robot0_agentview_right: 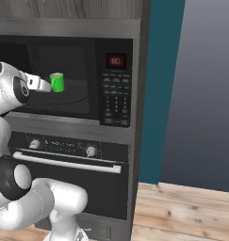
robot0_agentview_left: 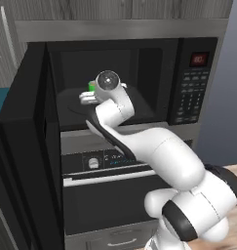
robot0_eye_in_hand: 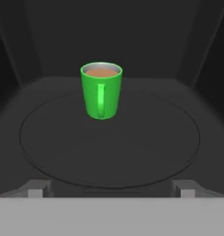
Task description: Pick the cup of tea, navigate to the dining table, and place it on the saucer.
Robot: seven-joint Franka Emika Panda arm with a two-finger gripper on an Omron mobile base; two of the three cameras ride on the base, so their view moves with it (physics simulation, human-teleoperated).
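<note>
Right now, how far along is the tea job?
Done: the microwave door is open and the arm has reached in. In hand: the open claw faces the cup of tea, which stands upright on the turntable, ungrasped. Left: grasping, lifting out, driving to the dining table, placing on the saucer.

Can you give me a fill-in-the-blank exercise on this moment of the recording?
1. The cup of tea stands inside the open ____.
2. The cup's colour is ____.
3. The gripper faces the cup with its jaws ____.
4. The cup's handle points ____ the hand camera.

Missing words: microwave; green; open; toward
</note>
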